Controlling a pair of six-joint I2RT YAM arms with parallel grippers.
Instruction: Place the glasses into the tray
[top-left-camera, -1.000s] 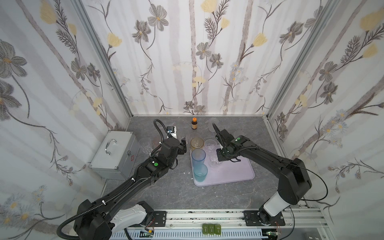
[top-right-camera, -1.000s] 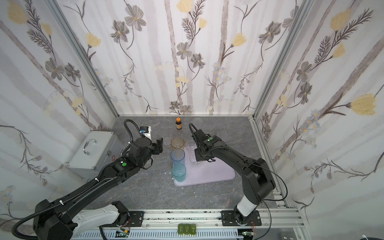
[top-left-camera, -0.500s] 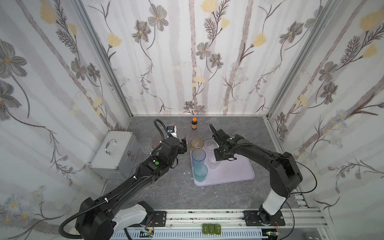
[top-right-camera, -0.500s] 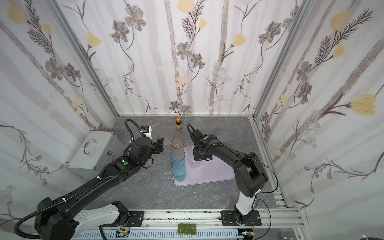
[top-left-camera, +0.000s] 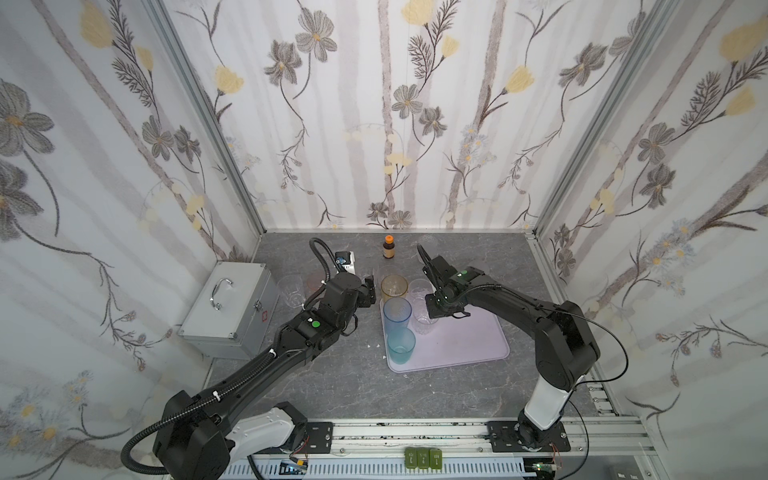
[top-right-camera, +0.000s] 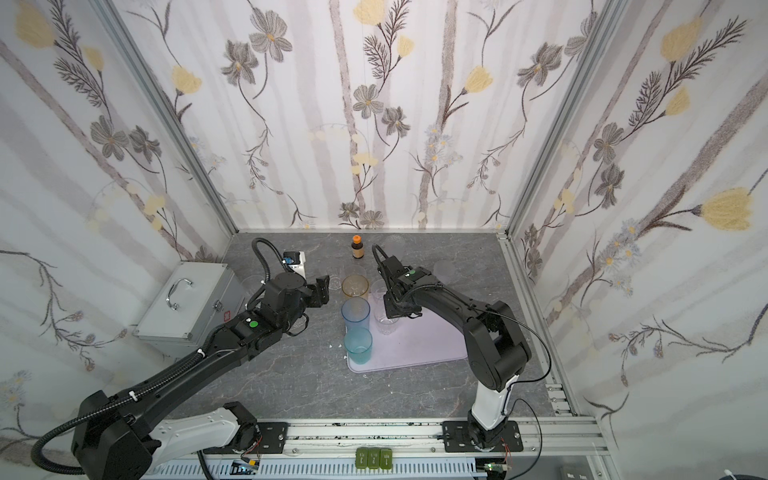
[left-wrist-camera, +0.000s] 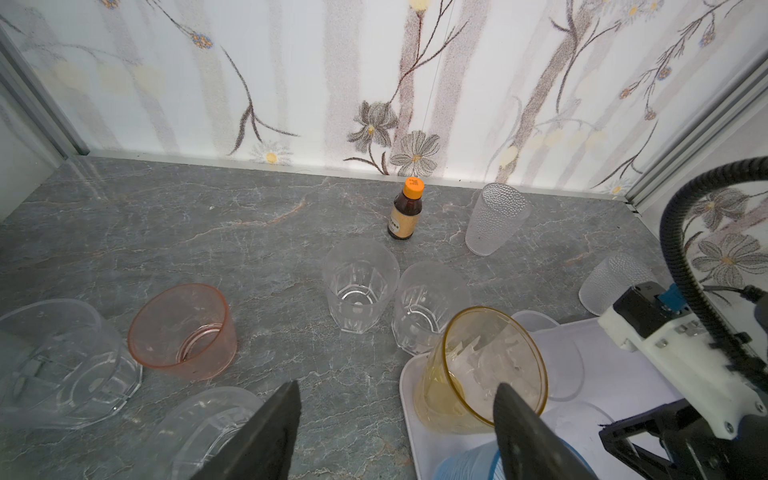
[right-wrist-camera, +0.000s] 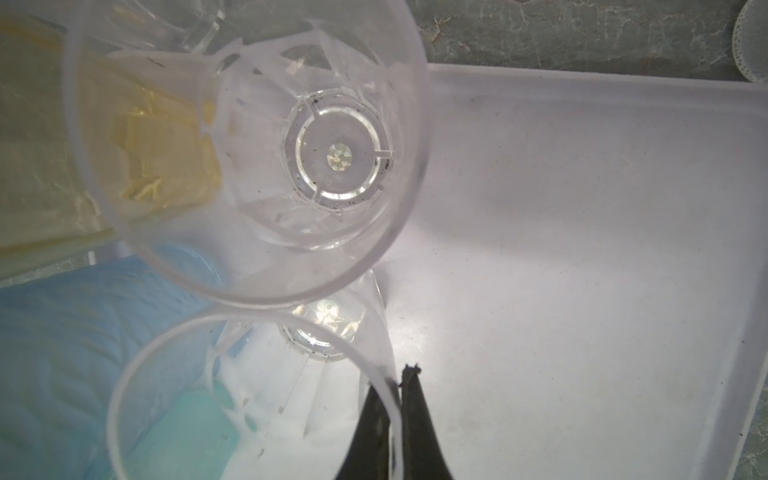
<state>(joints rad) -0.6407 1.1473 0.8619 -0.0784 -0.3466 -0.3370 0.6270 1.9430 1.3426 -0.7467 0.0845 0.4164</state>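
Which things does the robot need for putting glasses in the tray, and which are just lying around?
Needed: tray, amber glass, blue glass, teal glass, pinched clear glass, pink glass, frosted glass, clear glasses on the table.
Just lying about: brown bottle, silver case.

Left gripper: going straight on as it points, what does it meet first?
Likely the nearer clear faceted glass by the tray corner, straight ahead of the open left gripper. One of its fingers overlaps the amber glass in the wrist view, so that may brush first; depth unclear.
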